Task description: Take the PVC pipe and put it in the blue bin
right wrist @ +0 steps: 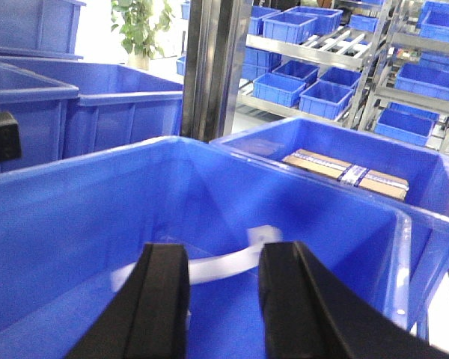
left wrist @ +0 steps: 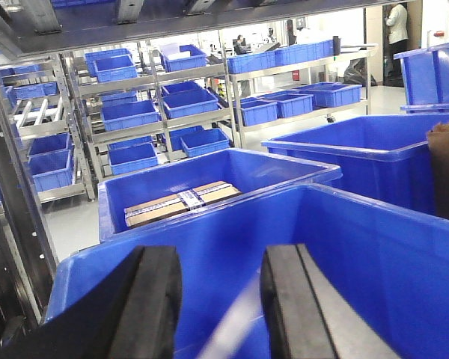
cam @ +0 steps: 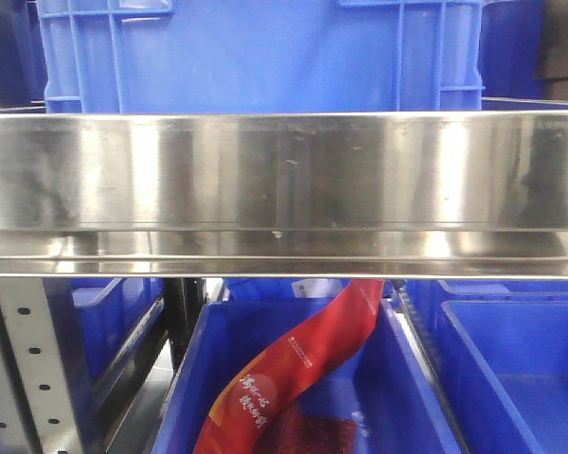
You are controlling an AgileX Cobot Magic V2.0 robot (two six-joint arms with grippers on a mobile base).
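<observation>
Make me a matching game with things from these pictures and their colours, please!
Things:
1. PVC pipe
2. ribbon
3. cardboard box
4. plant

Colours:
A. red
B. green
C. white
D. brown

Pairs: 1-C, 2-A, 3-D, 4-B

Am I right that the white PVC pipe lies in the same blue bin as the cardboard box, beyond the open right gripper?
Not quite: the right wrist view shows the PVC pipe in the near blue bin beneath the open right gripper; the cardboard box lies in the next bin.
</observation>
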